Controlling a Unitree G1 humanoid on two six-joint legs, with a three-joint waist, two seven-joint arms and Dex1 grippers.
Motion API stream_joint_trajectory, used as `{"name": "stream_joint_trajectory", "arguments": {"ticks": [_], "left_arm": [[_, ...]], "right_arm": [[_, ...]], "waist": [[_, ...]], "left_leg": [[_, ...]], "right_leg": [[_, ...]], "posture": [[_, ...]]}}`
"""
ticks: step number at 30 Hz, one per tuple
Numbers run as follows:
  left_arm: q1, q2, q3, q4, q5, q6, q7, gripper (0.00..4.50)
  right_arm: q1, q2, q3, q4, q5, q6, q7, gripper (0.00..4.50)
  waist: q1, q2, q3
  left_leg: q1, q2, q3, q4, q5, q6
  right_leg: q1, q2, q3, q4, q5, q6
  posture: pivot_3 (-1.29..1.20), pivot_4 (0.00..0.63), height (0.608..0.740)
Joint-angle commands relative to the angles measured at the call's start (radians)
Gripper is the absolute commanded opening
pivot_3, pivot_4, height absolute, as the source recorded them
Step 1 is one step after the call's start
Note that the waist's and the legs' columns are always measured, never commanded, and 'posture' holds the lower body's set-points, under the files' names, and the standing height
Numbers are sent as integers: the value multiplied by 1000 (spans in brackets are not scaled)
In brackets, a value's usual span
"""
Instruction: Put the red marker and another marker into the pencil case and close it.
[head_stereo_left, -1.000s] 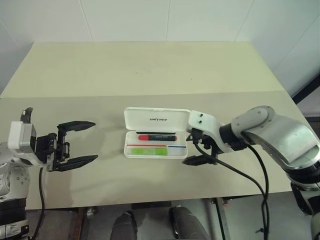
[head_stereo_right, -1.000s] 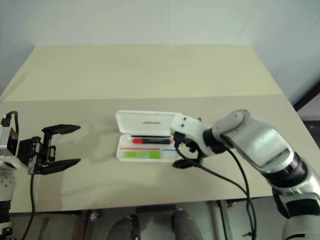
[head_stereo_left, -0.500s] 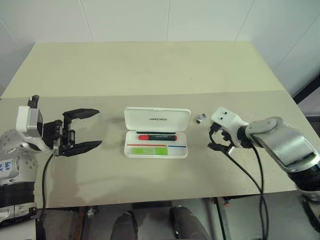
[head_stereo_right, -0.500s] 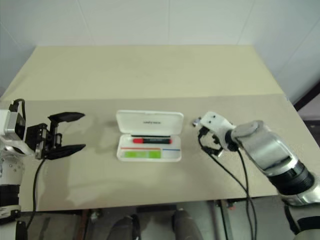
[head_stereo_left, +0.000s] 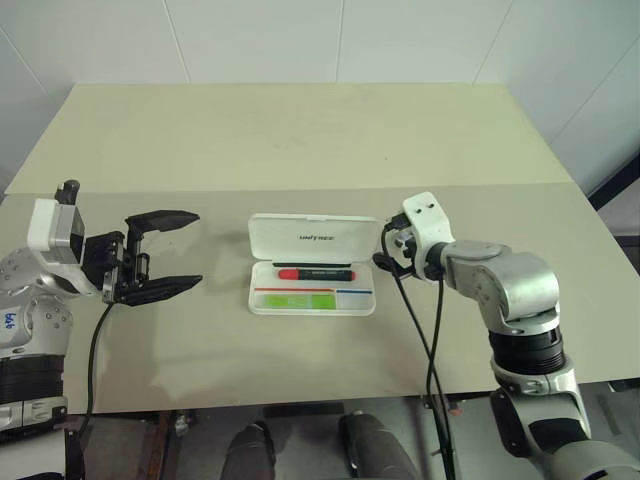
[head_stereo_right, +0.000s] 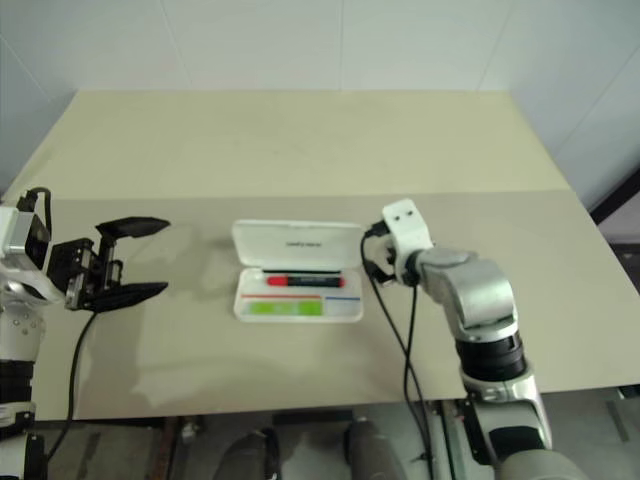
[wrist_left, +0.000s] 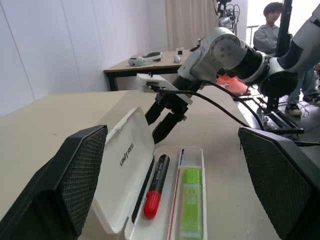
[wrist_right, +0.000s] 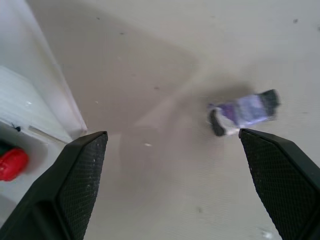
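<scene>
Swinging back in toward the pencil case with the right gripper, jaws spread and empty, now hanging just beside the raised lid's right end. Holding the left gripper likewise splayed and empty, well apart on the other side. Leaving the red marker and green highlighter lying side by side in the tray. Probably risking a skid or twist of the unbraced case by pushing the lid from one end; possibly snagging the small clip nearby.
</scene>
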Motion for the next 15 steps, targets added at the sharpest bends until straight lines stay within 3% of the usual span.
{"name": "stream_joint_trajectory", "arguments": {"ticks": [1, 15], "left_arm": [[-15, 28, -4, -8, -20, -1, -112, 4500], [-1, 38, 7, -16, -22, -5, -112, 4500]], "right_arm": [[15, 60, -45, -12, -27, -42, -75, 4449], [41, 77, -36, 66, -75, -182, -149, 4449]], "waist": [[-2, 0, 0], [-4, 0, 0]], "left_leg": [[0, 0, 0, 0, 0, 0], [0, 0, 0, -1, 0, 0]], "right_leg": [[0, 0, 0, 0, 0, 0], [0, 0, 0, 0, 0, 0]], "posture": [[0, 150, 740], [0, 150, 740]]}}
